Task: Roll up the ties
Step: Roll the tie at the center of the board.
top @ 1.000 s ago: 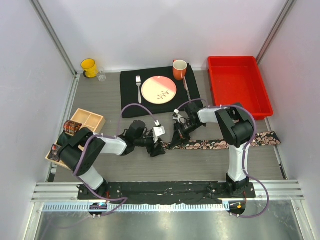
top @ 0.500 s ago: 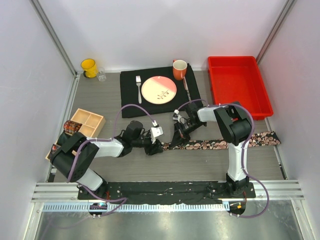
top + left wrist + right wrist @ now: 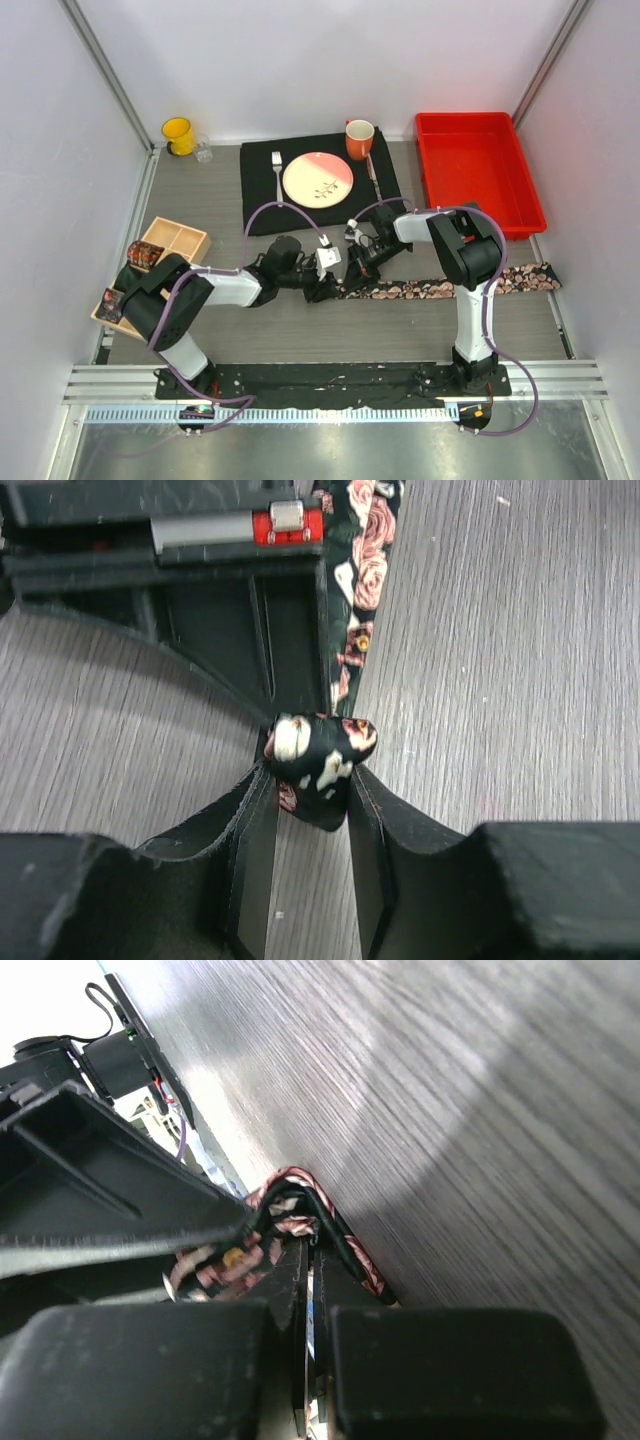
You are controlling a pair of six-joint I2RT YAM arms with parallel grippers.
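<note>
A long black floral tie (image 3: 450, 285) lies flat across the table, running right from the grippers. Its left end is folded into a small bundle (image 3: 322, 755) that sits between my left gripper's (image 3: 328, 288) fingertips, pinched from both sides just above the table (image 3: 312, 780). My right gripper (image 3: 357, 268) is next to it on the same end. Its jaws are pressed together (image 3: 318, 1235) with the tie (image 3: 355, 1258) bent over their tips. Two dark red-brown coiled ties (image 3: 145, 253) (image 3: 110, 302) sit in the wooden box at the left.
A wooden divided box (image 3: 178, 240) stands at the left edge. A black placemat (image 3: 262, 195) with a plate (image 3: 317, 180), a fork (image 3: 277, 165) and an orange mug (image 3: 359, 139) lies behind the grippers. A red bin (image 3: 480, 170) is at the back right, a yellow mug (image 3: 178, 133) at the back left.
My left gripper has moved right and a little back, up to the tie's folded end. The right gripper has barely moved.
</note>
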